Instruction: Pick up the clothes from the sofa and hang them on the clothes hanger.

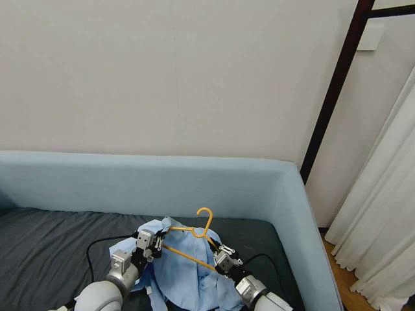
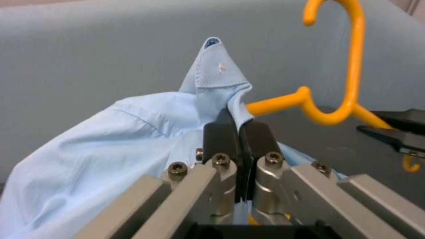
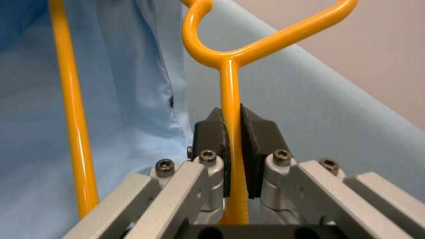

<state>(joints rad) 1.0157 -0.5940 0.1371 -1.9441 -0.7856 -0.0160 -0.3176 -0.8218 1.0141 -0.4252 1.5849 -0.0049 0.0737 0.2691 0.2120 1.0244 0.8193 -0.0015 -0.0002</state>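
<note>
Shirt is pinched at its collar by left gripper, hanger clamped by right gripper; fabric should be drawn across slowly.

One light blue button-up fabric shirt. One orange thin-rod hanger with a hook. One pale blue upholstered sofa. Two grey metal, black-padded graspers: left end effector, right end effector. One white pleated curtain.
</note>
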